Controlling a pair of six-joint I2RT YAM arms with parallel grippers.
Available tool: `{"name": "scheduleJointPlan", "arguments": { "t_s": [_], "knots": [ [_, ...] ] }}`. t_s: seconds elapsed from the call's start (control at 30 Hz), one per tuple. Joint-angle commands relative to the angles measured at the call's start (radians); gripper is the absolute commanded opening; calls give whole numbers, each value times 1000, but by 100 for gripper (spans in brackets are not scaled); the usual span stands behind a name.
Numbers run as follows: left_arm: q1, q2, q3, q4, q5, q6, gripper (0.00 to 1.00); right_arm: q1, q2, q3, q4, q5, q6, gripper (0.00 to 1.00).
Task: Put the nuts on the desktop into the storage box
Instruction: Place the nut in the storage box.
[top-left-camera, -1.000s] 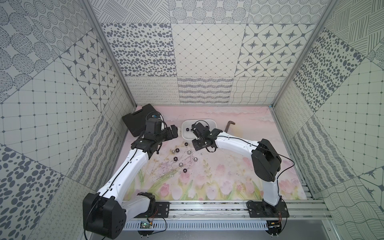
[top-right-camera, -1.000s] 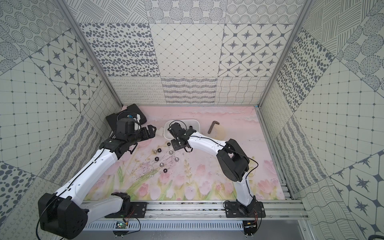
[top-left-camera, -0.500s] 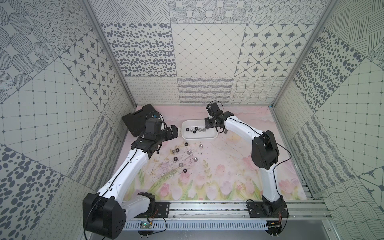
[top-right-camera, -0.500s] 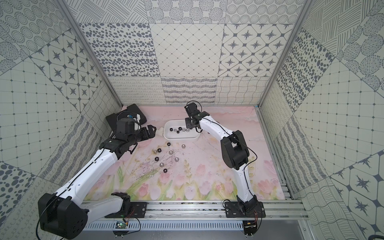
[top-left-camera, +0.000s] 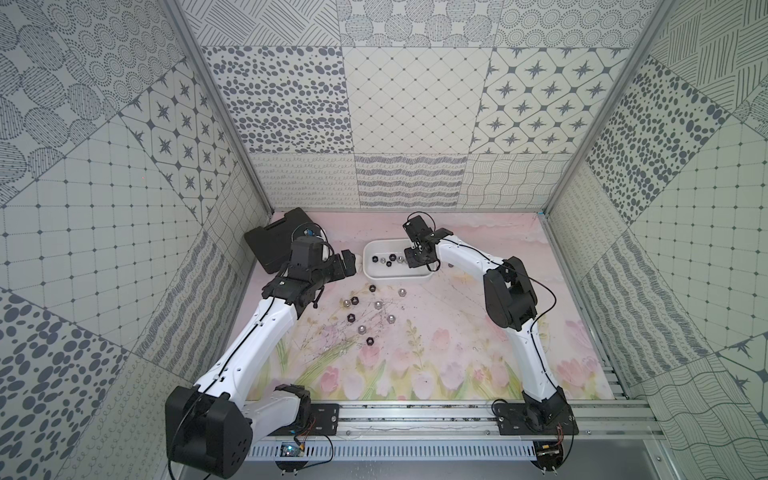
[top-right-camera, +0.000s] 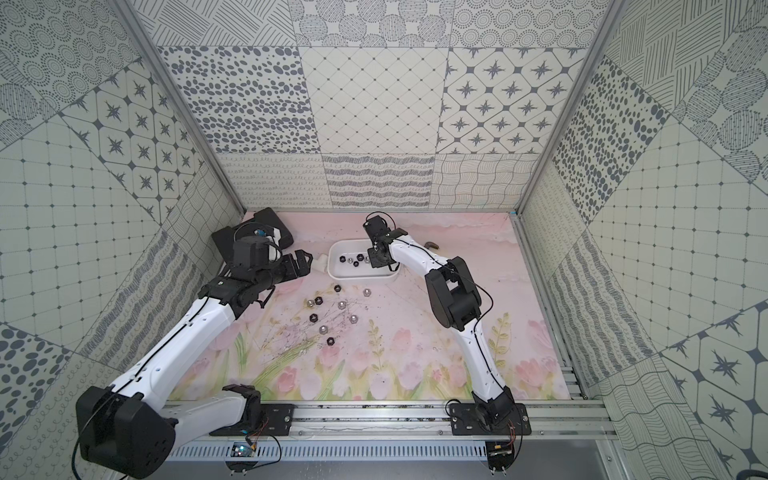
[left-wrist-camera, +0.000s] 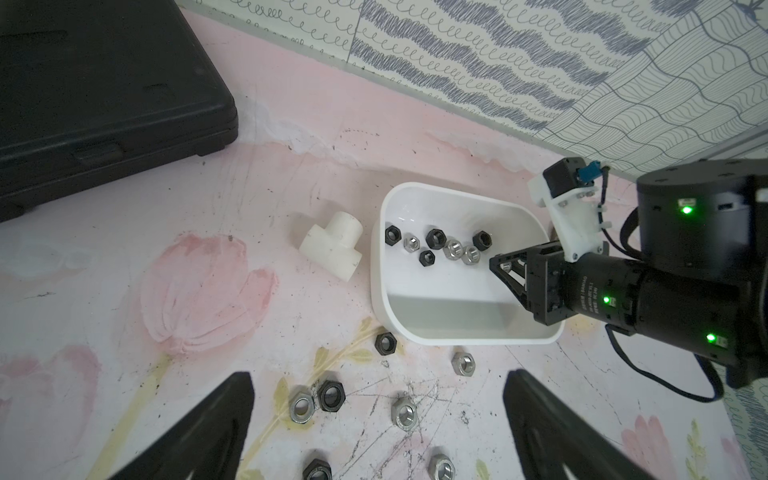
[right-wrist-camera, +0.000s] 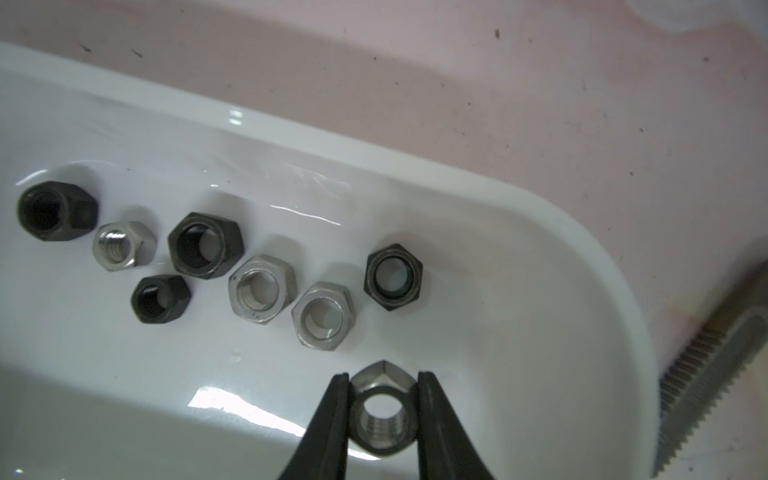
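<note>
Patterned grey-and-white walls (top-left-camera: 415, 124) enclose the pink tulip-print desktop (top-left-camera: 457, 324). Clock directions are read in a top view, with 12 o'clock at the back wall.

(a) The storage box (top-left-camera: 390, 272) lies toward 12 o'clock from the desktop's centre. Seven boxed nuts (right-wrist-camera: 262, 289) lie from its 9 o'clock end to past its middle. Nine loose nuts (top-left-camera: 377, 305), black and silver, lie scattered on the desktop at 6 to 7 o'clock of the box.

(b) My right gripper (right-wrist-camera: 383, 376) reaches over the 3 o'clock end of the box, inside its rim. Its jaws pinch a silver nut (right-wrist-camera: 382, 411) across two flats, with the bore facing the wrist camera.

(c) My left gripper (left-wrist-camera: 379, 374) hangs with its jaws spread wide and empty at 9 o'clock of the box. A white T-fitting (left-wrist-camera: 332, 245) lies between them, and a black case (top-left-camera: 274, 241) sits at 10 o'clock.

Step in hand, as I judge it: release. I would keep the tips low over bare box floor, clear of both the end wall and the boxed nuts. I would part the jaws slowly so that the nut drops flat and does not bounce on the glossy surface. How high the tips stand above the floor I cannot tell, so I would check the wrist view first. After that I would lift straight up before swinging toward 6 o'clock.
</note>
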Motion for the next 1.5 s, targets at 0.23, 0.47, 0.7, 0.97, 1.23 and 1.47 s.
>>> {"name": "scheduleJointPlan", "arguments": {
  "t_s": [0.23,0.47,0.7,0.97,1.23,1.47],
  "knots": [
    [-2,4,3,3,-3,15,99,-7,90,102,-10,10,-21,24],
    [-3,8,2,3,-4,15,99,-8,108,166,-22,7,-16,36],
    [-3,10,0,5,-2,13,99,6,37,155,-22,25,-25,41],
    [-4,1,0,0,-9,15,99,80,-243,-149,114,35,-18,41],
    [-4,-1,2,1,9,9,99,177,-511,-530,246,-25,97,44],
    [-2,1,3,2,4,10,99,262,-482,-588,232,4,153,59]
  ]
}}
